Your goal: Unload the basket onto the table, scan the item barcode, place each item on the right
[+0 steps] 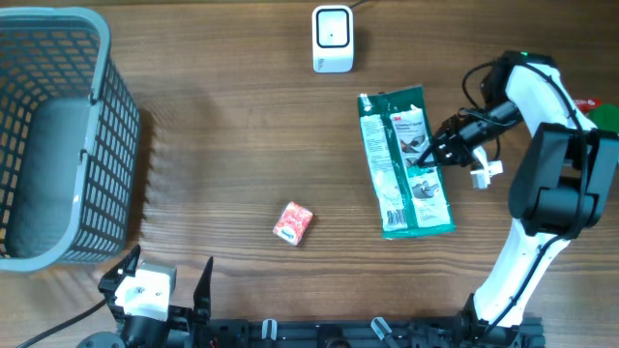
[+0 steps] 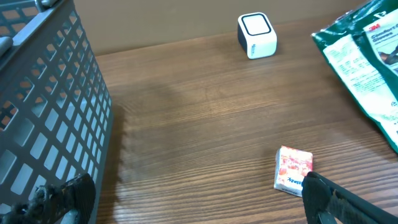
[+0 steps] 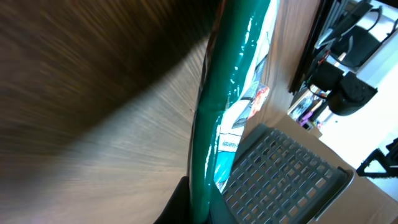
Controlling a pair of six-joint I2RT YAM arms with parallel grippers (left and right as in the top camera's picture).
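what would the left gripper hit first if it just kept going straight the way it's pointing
Probably only bare table: the open left gripper points into the gap between the basket and the small red packet. Its right finger sits close to the packet and might brush it; depth is unclear.

A wood-grain table (image 1: pixel 222 145) is seen. A grey mesh basket (image 1: pixel 121 164) is set at its far left corner, and a white scanner (image 1: pixel 332 39) at the middle of the far edge. A green packet (image 1: pixel 401 159) lies lengthwise toward the right edge. A small red-and-white packet (image 1: pixel 293 222) is placed nearer the front edge.
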